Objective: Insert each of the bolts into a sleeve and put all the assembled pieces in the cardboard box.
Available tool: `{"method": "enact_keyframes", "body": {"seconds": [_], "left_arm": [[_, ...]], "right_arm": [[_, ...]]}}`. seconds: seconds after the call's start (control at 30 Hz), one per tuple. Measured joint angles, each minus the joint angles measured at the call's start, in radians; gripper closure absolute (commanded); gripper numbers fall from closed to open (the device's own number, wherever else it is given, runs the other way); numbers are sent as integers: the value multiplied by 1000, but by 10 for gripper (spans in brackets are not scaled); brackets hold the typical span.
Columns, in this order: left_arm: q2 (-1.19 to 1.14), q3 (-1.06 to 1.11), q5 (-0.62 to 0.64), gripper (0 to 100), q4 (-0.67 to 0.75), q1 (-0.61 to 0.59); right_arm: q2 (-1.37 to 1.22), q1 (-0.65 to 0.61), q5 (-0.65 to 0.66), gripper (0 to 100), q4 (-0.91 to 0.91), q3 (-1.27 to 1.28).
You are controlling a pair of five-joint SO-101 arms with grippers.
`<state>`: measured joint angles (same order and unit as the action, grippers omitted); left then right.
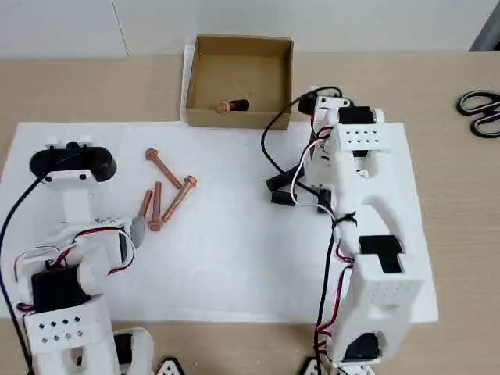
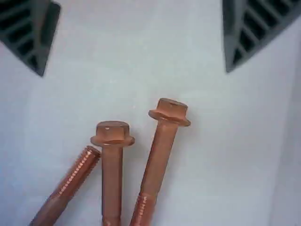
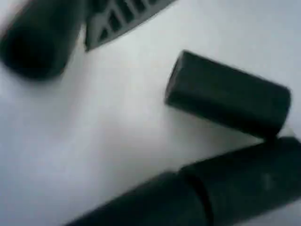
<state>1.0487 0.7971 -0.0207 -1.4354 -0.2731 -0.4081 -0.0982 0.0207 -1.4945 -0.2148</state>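
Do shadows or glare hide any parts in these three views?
High view: even light, with only faint shadows by the bolts on the white sheet; the box floor is dimmer, yet the assembled piece inside reads fine. Left wrist view: soft sheen on the bolts, no glare. Right wrist view: the black sleeve throws a soft shadow on the sheet, and nothing is hidden.

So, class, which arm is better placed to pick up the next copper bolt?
Left. The left arm has its jaws open over the copper-coloured metal bolts on the white sheet. The right arm sits across the sheet, by the black cylindrical sleeves.
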Motion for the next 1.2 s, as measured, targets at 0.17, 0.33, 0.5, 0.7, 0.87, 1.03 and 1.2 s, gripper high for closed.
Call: {"method": "enact_keyframes", "body": {"seconds": [0.17,0.33,0.5,0.7,0.87,1.03,1.2], "left_arm": [[0,0,0,767,0,0],[0,0,0,767,0,0],[0,0,0,767,0,0],[0,0,0,767,0,0],[0,0,0,767,0,0],[0,0,0,766,0,0],[0,0,0,765,0,0]], "right_arm": [[-32,0,18,845,2,0],[-34,0,18,845,2,0],[-64,0,18,846,5,0],[-110,0,18,850,37,-2],[-115,8,34,998,43,-2],[-115,11,94,995,37,-3],[-63,-3,104,995,-121,-57]]}}
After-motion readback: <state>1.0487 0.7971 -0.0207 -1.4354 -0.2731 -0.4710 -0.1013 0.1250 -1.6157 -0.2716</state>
